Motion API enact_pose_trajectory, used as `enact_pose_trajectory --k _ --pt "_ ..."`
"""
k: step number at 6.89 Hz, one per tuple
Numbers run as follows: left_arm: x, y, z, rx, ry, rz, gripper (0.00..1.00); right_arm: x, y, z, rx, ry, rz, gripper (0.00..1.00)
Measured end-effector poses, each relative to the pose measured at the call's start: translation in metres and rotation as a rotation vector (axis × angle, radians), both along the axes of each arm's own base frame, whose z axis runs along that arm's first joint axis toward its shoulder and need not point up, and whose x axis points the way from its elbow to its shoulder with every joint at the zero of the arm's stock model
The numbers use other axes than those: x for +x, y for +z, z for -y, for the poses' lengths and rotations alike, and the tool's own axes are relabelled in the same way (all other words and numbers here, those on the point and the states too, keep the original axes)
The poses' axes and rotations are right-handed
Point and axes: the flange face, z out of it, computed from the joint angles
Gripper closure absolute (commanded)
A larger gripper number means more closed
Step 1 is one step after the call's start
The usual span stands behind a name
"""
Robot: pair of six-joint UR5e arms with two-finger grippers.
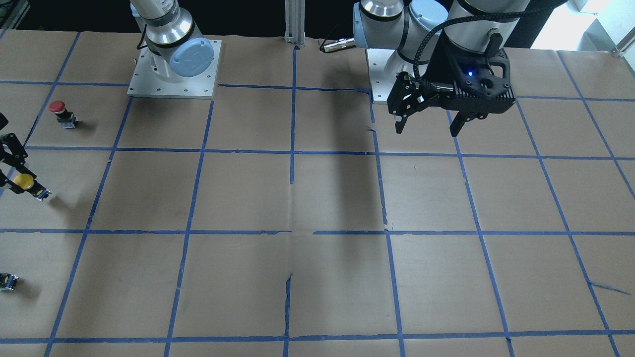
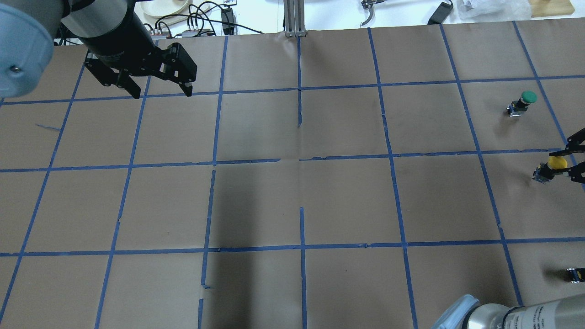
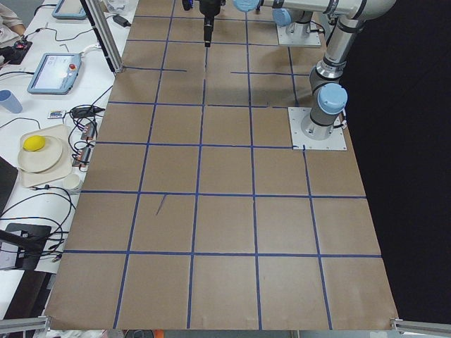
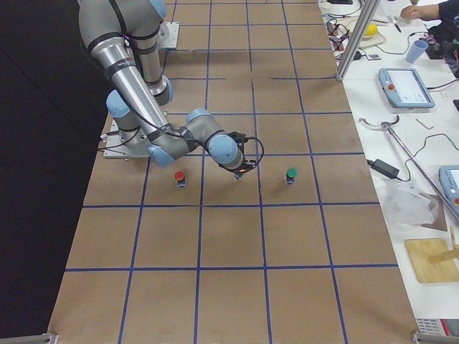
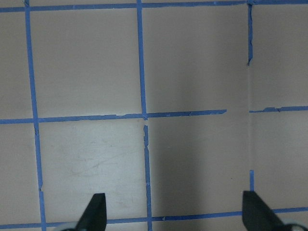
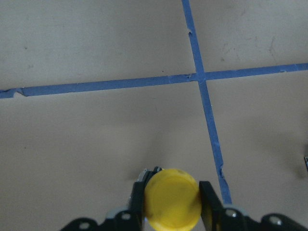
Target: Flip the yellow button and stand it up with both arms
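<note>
The yellow button (image 6: 172, 198) has a round yellow cap and a grey-black block. It sits tilted at the right edge of the overhead view (image 2: 555, 163) and the left edge of the front view (image 1: 24, 182). My right gripper (image 6: 172, 204) is shut on it, with a black finger (image 6: 208, 199) on each side of the cap. The block (image 1: 42, 193) points away from the gripper, low over the paper. My left gripper (image 1: 429, 126) is open and empty, high above the table near its base. It also shows in the overhead view (image 2: 160, 93) and its wrist view (image 5: 175, 214).
A red-capped button (image 1: 59, 111) stands upright near the robot's side. A green-capped button (image 2: 523, 101) stands on the far side. Brown paper with blue tape lines (image 1: 292, 153) covers the table.
</note>
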Motion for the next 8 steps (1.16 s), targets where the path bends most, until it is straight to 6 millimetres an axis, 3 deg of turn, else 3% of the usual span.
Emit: enact_pose_trajectory --k 2,3,4,6,8 --pt "0.000 -0.001 0.008 0.009 0.000 0.001 0.00 -0.003 -0.010 -0.002 0.004 0.014 0.008 0.61" --pt "-0.001 -0.002 0.008 0.012 -0.002 -0.002 0.00 -0.008 -0.015 -0.005 0.009 0.009 0.015 0.06" --pt "-0.002 -0.004 0.008 0.014 -0.004 -0.002 0.00 -0.011 -0.018 -0.007 0.012 0.002 0.022 0.00" --pt "-0.003 -0.005 0.007 0.015 -0.006 -0.003 0.00 -0.012 -0.019 -0.009 0.018 -0.013 0.029 0.00" --pt "-0.004 -0.004 0.006 0.015 -0.007 -0.003 0.00 -0.012 -0.002 -0.009 0.025 -0.077 0.016 0.00"
